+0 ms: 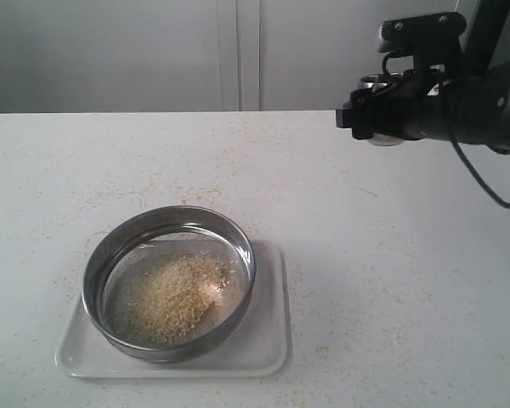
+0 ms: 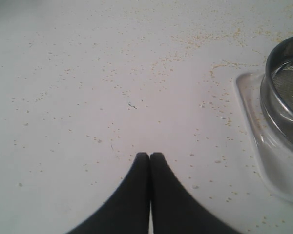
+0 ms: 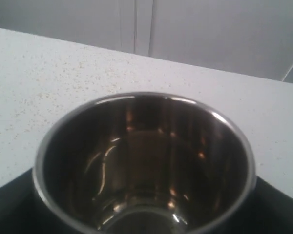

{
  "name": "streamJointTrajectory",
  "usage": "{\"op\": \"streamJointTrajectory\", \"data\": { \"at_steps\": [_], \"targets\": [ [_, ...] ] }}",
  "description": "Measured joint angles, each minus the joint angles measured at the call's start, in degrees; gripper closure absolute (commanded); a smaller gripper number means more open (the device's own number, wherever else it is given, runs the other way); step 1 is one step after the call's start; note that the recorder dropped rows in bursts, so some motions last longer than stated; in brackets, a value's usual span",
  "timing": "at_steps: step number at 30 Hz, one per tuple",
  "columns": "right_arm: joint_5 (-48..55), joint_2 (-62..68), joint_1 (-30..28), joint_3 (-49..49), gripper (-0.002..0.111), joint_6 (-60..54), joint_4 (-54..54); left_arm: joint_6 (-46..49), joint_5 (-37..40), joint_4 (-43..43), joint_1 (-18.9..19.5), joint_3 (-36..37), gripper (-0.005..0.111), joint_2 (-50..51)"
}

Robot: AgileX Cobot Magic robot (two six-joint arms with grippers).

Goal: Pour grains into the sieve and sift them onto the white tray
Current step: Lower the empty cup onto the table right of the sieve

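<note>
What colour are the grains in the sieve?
The grains are golden with paler whitish bits, clearest in the exterior view.

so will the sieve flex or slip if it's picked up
The sieve looks like rigid steel, so it should hold its shape. Its smooth shiny wall may slip in a grip. The grains lie loose on the mesh, so tilting would likely shift them.

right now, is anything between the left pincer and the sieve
Nothing visible does. Only table dotted with stray grains lies between the shut left pincer and the white tray, on which the sieve sits.
</note>
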Motion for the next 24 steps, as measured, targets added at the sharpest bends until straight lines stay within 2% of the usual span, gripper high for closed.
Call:
{"op": "streamJointTrajectory", "data": {
  "at_steps": [3,4,7,10,24],
  "targets": [
    [-11.81,1.84,0.49,5.05,0.108,13.65,-7.4,0.0,0.0,0.0,0.0,0.0,0.107,0.0],
    [-18.76,2.78,0.49,7.91,0.108,18.77,-11.08,0.0,0.0,0.0,0.0,0.0,0.107,0.0],
    [-31.54,5.46,0.49,11.62,0.108,27.12,-21.2,0.0,0.0,0.0,0.0,0.0,0.107,0.0],
    [-35.92,8.0,0.62,12.13,0.108,28.68,-25.19,0.0,0.0,0.0,0.0,0.0,0.107,0.0],
    [-48.99,20.24,-1.0,12.2,0.108,24.1,-23.6,0.0,0.0,0.0,0.0,0.0,0.107,0.0]
  ]
}}
